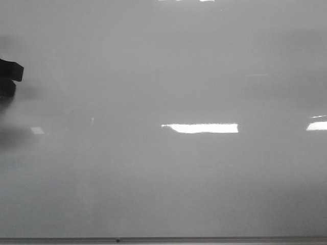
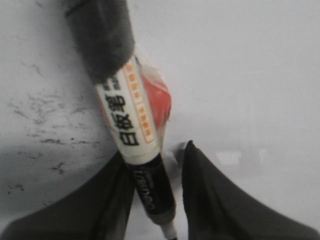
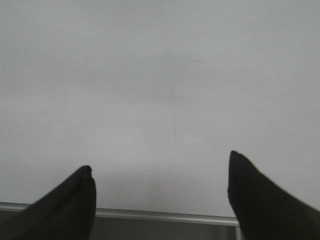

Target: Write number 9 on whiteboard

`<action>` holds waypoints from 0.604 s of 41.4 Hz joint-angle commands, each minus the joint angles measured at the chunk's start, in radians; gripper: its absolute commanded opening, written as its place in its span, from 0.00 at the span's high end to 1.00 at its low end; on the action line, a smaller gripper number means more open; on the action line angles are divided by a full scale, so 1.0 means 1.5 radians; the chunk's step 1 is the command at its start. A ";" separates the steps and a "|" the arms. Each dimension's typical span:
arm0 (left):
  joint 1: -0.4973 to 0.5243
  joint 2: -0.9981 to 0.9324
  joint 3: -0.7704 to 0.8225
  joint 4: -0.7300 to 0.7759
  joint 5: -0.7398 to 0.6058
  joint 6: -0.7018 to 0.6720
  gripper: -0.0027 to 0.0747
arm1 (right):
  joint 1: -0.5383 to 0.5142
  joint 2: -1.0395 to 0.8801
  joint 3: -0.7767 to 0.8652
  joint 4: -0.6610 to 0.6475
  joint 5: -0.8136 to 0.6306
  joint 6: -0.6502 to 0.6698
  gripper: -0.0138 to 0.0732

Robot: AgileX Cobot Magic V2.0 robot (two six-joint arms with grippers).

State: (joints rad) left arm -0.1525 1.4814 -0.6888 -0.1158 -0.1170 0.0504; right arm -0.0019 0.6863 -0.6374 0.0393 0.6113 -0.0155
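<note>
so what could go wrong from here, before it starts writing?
1. The marker sits skewed in the left claw, with a red piece beside it; pressing could twist it.
2. Its dark end looks uncapped, so it may leave stray ink.
3. Old smudges on the whiteboard could clutter the 9, which isn't drawn yet.

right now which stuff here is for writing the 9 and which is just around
For the job:
- whiteboard, no 9 visible on it yet
- marker, cap off, held in the left gripper

Just around:
- right gripper, open and empty
- old black ink smudges on the board
- light reflections
</note>
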 commanded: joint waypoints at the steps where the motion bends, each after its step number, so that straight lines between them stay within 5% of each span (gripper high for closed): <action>1: -0.004 -0.018 -0.021 -0.001 -0.046 0.000 0.83 | -0.003 0.002 -0.019 0.000 -0.042 -0.006 0.19; 10: -0.003 -0.030 -0.021 0.014 -0.015 0.000 0.99 | -0.003 0.001 -0.029 -0.001 -0.036 -0.006 0.19; 18: -0.003 -0.092 -0.024 0.035 0.071 0.000 0.99 | -0.003 0.001 -0.072 -0.001 0.019 -0.008 0.19; 25: -0.003 -0.159 -0.093 0.106 0.309 0.002 0.99 | -0.003 0.006 -0.115 -0.001 0.095 -0.012 0.19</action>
State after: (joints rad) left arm -0.1525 1.3170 -0.7443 -0.0083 0.2177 0.0504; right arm -0.0019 0.6863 -0.7478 0.0393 0.7543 -0.0183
